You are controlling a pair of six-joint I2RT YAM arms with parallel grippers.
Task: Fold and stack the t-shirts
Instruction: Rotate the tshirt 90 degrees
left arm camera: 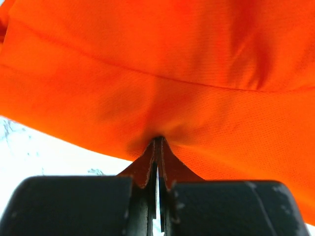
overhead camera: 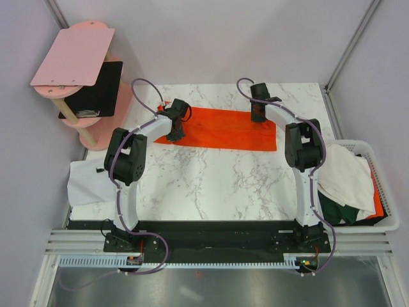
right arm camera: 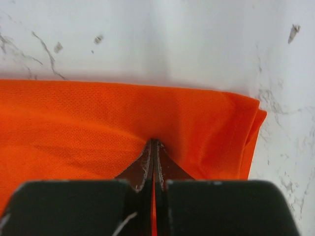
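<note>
The orange-red t-shirt [overhead camera: 220, 129] lies folded into a long band across the far middle of the marble table [overhead camera: 211, 179]. My left gripper [overhead camera: 176, 133] is shut on its left end; in the left wrist view the fabric [left arm camera: 162, 78] is pinched between my left gripper's [left arm camera: 158, 142] closed jaws. My right gripper [overhead camera: 257, 117] is shut on the shirt's right far edge; the right wrist view shows the cloth [right arm camera: 98, 128] pinched in my right gripper [right arm camera: 153, 143]. A white shirt [overhead camera: 345, 176] and a dark green shirt [overhead camera: 337, 211] lie in the basket at the right.
A white basket [overhead camera: 386, 192] stands at the table's right edge. A white cloth [overhead camera: 86, 182] hangs over the left edge. A pink stand [overhead camera: 77, 54] with a black panel [overhead camera: 96, 89] stands at the far left, on the table.
</note>
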